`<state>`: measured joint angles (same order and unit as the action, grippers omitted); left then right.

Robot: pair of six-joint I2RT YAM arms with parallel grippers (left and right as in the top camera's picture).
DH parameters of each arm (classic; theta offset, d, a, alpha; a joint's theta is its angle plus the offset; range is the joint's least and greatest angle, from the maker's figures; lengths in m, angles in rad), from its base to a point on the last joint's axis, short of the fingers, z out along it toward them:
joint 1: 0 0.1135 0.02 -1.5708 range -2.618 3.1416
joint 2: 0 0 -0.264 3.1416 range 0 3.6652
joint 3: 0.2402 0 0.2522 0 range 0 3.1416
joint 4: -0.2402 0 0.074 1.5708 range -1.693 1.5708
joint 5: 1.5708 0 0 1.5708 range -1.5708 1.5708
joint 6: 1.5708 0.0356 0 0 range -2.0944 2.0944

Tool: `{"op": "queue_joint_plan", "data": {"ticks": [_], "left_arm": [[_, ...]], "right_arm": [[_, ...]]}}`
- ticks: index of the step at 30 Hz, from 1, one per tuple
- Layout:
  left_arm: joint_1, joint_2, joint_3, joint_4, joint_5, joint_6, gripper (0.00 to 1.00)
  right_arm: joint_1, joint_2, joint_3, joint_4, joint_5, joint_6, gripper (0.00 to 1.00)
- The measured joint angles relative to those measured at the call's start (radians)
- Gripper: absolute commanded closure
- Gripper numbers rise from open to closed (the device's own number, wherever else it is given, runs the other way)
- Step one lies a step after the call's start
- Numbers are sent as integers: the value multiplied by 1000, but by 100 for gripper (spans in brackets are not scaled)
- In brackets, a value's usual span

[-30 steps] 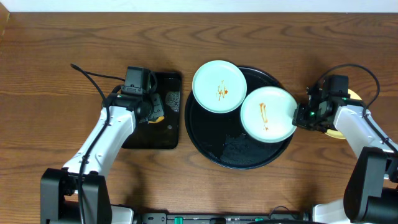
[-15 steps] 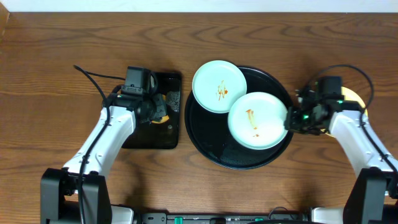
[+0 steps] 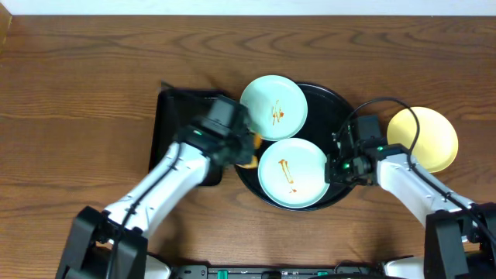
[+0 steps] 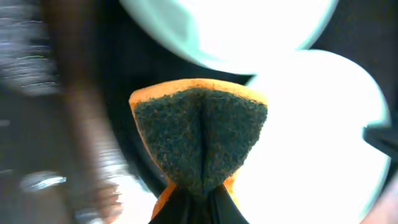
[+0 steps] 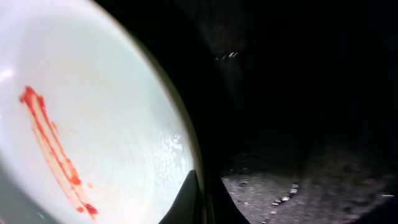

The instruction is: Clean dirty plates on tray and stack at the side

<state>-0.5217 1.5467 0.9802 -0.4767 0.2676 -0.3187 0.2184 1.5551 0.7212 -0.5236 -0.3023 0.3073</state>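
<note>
On the round tray (image 3: 329, 116), one smeared blue plate (image 3: 292, 172) lies at 6 o'clock, its 3 o'clock rim clamped in the right hand (image 3: 335, 169). A second blue plate (image 3: 273, 107) overhangs the tray's rim at 11 o'clock. The yellow plate (image 3: 422, 138) sits on the counter (image 3: 77, 77) at 3 o'clock. The left hand (image 4: 193, 202), at 9 o'clock, pinches a sponge (image 4: 199, 137).

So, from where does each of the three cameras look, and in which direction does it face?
Overhead: fixed above the table, facing straight down on the tray, the near mint plate, left arm and right arm.
Left wrist: on the left arm, looking down past the left gripper at its pinched sponge, over that plate.
Right wrist: on the right arm, low over the tray, looking past the right gripper at the plate rim it clamps.
Shared: all three show the near mint plate.
</note>
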Motion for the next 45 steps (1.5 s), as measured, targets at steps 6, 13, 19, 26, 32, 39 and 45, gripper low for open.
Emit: {"op": "queue_joint_plan", "data": {"ticks": [6, 13, 19, 26, 32, 39, 45], "left_arm": [[-176, 3, 0, 72, -24, -89, 92], [-292, 94, 0, 166, -69, -253, 92], [-340, 224, 0, 259, -62, -322, 92], [-357, 259, 2, 249, -127, -340, 92], [-327, 259, 7, 224, -248, -342, 92], [-259, 259, 10, 201, -288, -328, 92], [-246, 225, 19, 74, -260, -264, 93]], "right_arm": [[14, 0, -5, 14, 8, 27, 99], [17, 0, -5, 15, 11, 35, 99], [17, 0, -5, 14, 11, 41, 99], [19, 0, -5, 10, 11, 42, 99], [21, 0, -5, 5, 6, 43, 99], [21, 0, -5, 4, 5, 46, 99], [21, 0, -5, 3, 5, 45, 99]]}}
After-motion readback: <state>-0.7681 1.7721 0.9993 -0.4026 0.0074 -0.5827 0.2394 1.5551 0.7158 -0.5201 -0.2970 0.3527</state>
